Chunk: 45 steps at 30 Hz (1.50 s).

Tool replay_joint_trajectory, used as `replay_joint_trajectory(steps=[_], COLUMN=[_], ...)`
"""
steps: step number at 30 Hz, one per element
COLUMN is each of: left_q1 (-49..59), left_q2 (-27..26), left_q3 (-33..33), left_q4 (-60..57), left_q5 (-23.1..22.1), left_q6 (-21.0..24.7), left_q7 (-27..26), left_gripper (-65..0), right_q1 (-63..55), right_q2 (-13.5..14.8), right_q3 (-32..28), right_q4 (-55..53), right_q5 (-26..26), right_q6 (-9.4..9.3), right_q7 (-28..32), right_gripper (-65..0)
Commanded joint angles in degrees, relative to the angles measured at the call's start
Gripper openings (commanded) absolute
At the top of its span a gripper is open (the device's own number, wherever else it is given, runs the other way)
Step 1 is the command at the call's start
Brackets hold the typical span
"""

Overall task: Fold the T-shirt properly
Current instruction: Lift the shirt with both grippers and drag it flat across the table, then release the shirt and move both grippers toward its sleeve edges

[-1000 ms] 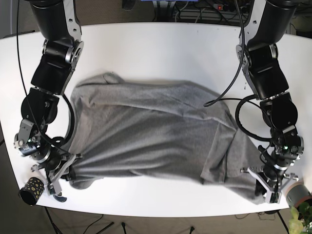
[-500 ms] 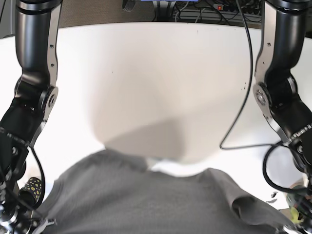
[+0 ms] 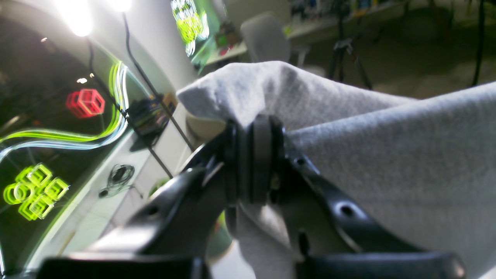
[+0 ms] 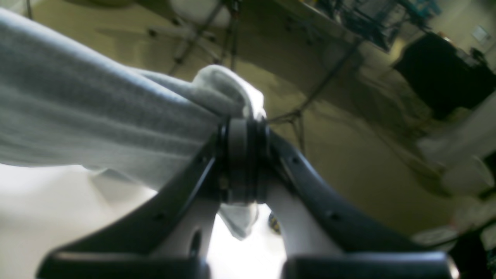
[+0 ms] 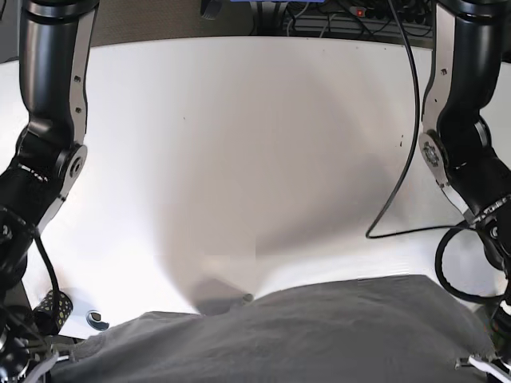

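A white table point(image 5: 239, 136) filled the base view. Near its left edge sat a dark spotted cup point(image 5: 54, 304) and, just beside it, perhaps a small ring point(image 5: 97, 320).

- The white worktop point(image 5: 255, 144) is lying bare across the upper and middle of the base view.
- The grey T-shirt point(image 5: 319, 331) is filling the bottom edge.
- A black cable point(image 5: 403, 159) is hanging at right.
- A patterned cup point(image 5: 54, 306) is sitting lower left.
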Motion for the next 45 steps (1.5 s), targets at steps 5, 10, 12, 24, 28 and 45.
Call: replay_joint_trajectory(steps=[5, 10, 12, 24, 28, 45], left_q1=[10.5, 22.45, 27.99, 48.56, 52.78, 65.88], left_q2=[-0.24, -0.24, -0.24, 2.66, 2.75, 2.66], left_q3=[-0.03, -0.03, -0.11, -7.85, -10.75, -16.47], left_q4=[9.2, 15.36, 17.47, 22.21, 22.39, 21.86], left_q5=[-0.28, -0.28, -0.37, -0.37, -0.37, -0.28], left_q6=[0.6, 0.6, 0.6, -2.74, -7.75, -10.88], left_q7=[-1.4, -1.4, -1.4, -1.66, -1.66, -1.49], left_gripper=[-65.0, -65.0, -65.0, -65.0, -65.0, -64.6], right_q1=[-14.27, -27.02, -32.03, -54.44, -59.89, -76.6], right_q2=[0.39, -1.64, -1.99, -5.5, -5.5, -5.86], right_q3=[5.21, 10.49, 11.63, 18.14, 18.84, 18.93], right_q4=[9.68, 14.25, 16.01, 22.16, 22.07, 22.07], right_q5=[1.45, 4.09, 5.76, 12.88, 16.05, 22.38], right_q6=[-0.21, -0.21, -0.21, -0.29, -0.47, -0.38], right_q7=[0.27, 0.27, 0.27, 0.27, 0.27, 0.27], right_gripper=[-62.9, -62.9, -62.9, -62.9, -62.8, -62.3])
